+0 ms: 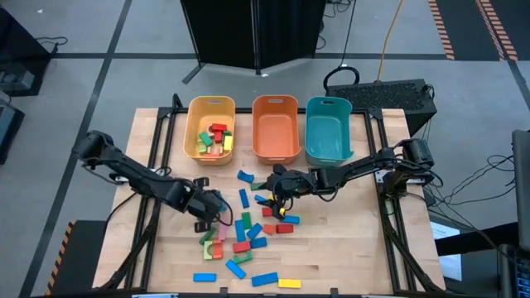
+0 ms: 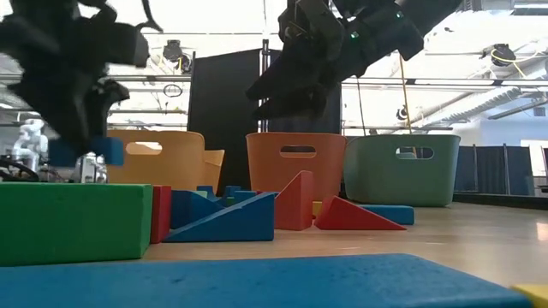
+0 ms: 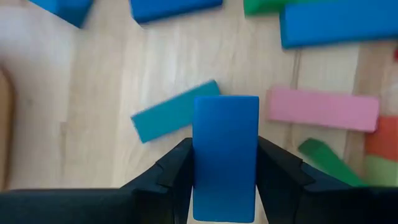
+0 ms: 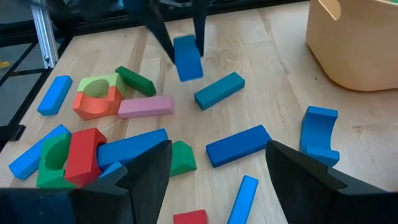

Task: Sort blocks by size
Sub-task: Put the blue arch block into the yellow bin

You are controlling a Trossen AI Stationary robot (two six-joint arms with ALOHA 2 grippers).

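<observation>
My left gripper (image 1: 217,212) hovers over the left side of the scattered blocks (image 1: 248,236) and is shut on a blue rectangular block (image 3: 225,143). The right wrist view shows that blue block (image 4: 187,57) raised above the wood. My right gripper (image 1: 277,190) hangs open above the far right part of the pile, nothing between its fingers; in its wrist view my right gripper (image 4: 217,152) looks over blue bars, a pink bar (image 4: 145,106) and a red arch (image 4: 93,106) lying flat on the table. My left gripper pinches the blue block between its two fingers, one on each long side (image 3: 199,155). The fingers come from above, slanting steeply down, and lie along the block. The block's free end sticks out below the fingertips (image 4: 198,37), lifted clear of the table.
Three bins stand in a row at the far edge: yellow (image 1: 210,106) with several blocks inside, orange (image 1: 276,103), teal (image 1: 329,105). More blue and yellow bars lie near the front edge (image 1: 265,280). A teal-blue bar (image 3: 174,118) lies right under the held block.
</observation>
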